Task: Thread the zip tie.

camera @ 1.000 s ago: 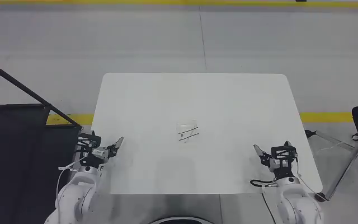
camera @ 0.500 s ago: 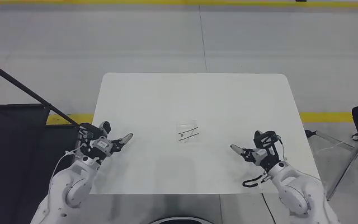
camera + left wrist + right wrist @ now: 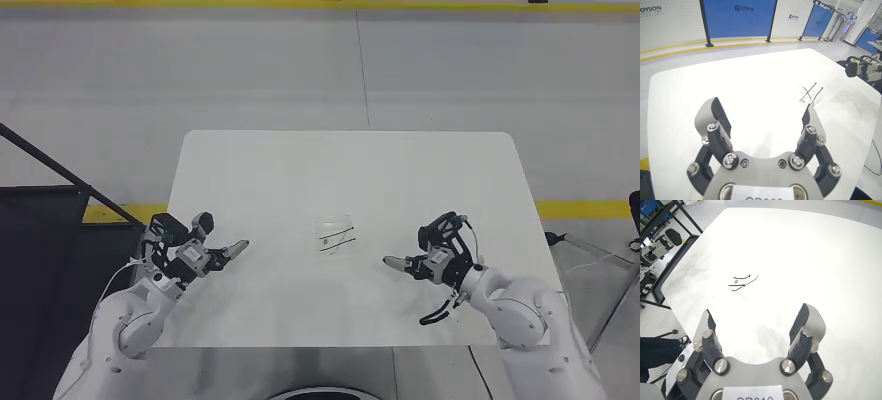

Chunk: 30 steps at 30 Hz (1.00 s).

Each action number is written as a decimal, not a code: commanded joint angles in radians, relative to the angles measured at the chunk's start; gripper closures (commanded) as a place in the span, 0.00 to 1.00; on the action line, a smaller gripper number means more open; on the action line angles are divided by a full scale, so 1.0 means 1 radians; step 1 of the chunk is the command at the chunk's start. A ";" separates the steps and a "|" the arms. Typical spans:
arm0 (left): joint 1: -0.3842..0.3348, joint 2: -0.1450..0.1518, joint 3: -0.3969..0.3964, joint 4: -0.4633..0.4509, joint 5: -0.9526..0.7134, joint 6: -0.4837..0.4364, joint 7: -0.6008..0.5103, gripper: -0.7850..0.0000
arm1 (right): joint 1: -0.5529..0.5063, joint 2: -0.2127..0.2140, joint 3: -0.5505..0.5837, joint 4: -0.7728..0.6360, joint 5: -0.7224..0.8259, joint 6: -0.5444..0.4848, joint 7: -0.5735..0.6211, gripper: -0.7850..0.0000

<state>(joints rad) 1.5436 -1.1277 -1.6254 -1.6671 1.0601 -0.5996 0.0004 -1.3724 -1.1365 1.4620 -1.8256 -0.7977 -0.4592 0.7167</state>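
Note:
Two thin black zip ties (image 3: 336,238) lie side by side near the middle of the white table (image 3: 420,170), on a small clear wrapper (image 3: 335,221). They show as crossed black strands (image 3: 811,91) in the left wrist view and as short black lines (image 3: 742,281) in the right wrist view. My left gripper (image 3: 235,247) hovers over the table's left side, open and empty, well left of the ties. My right gripper (image 3: 395,264) is open and empty too, to the right of the ties and slightly nearer me.
A black frame and dark panel (image 3: 40,230) stand off the table's left edge. Yellow floor lines (image 3: 590,208) run behind the table. The far half of the tabletop is bare.
Both arms have come in from the table's near corners toward the middle. The left gripper moved right, the right gripper moved left and forward. The zip ties have not moved.

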 commanded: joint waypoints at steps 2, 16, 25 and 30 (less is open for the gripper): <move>0.000 0.000 0.000 0.000 0.000 0.000 0.000 0.00 | 0.000 0.000 0.000 0.000 0.000 0.000 0.000 0.00; -0.066 -0.006 0.077 0.059 -0.057 -0.015 -0.032 0.00 | 0.270 -0.018 -0.182 0.263 0.335 -0.017 0.251 0.00; -0.065 -0.005 0.077 0.060 -0.056 -0.030 -0.023 0.00 | 0.415 -0.032 -0.271 0.446 0.417 0.013 0.287 0.18; -0.065 -0.005 0.077 0.060 -0.056 -0.030 -0.023 0.00 | 0.457 -0.039 -0.316 0.489 0.416 0.030 0.288 0.40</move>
<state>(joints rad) 1.4789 -1.1329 -1.5487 -1.6067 1.0044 -0.6300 -0.0229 -0.9212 -1.1747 1.1545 -1.3428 -0.3801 -0.4323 1.0043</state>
